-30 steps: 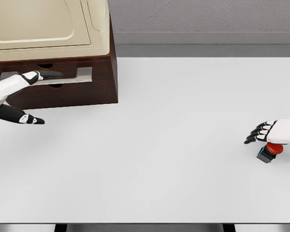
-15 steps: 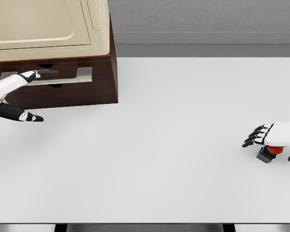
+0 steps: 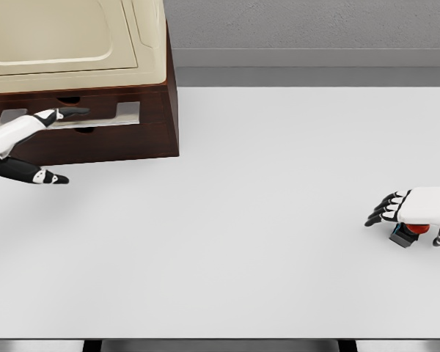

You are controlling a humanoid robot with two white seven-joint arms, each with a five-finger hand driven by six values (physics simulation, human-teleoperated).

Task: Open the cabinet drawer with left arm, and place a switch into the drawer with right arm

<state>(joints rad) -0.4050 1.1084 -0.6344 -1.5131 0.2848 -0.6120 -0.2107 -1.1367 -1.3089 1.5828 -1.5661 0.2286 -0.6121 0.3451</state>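
A dark brown cabinet with a cream top stands at the table's back left. Its upper drawer shows a pale grey strip along its front, slightly out. My left hand comes in from the left edge with its fingers stretched flat along that drawer front and the thumb spread low; it is open. The switch, a small dark box with a red button, lies near the right edge. My right hand hovers over it, fingers extended leftward, covering most of it and holding nothing.
The white table spreads wide between the cabinet and the switch. A lower drawer with a dark notch handle sits beneath the upper one. The table's front edge runs along the bottom of the view.
My right hand has slid slightly left and lower over the switch. My left hand has hardly moved along the drawer front. The drawer gap looks the same.
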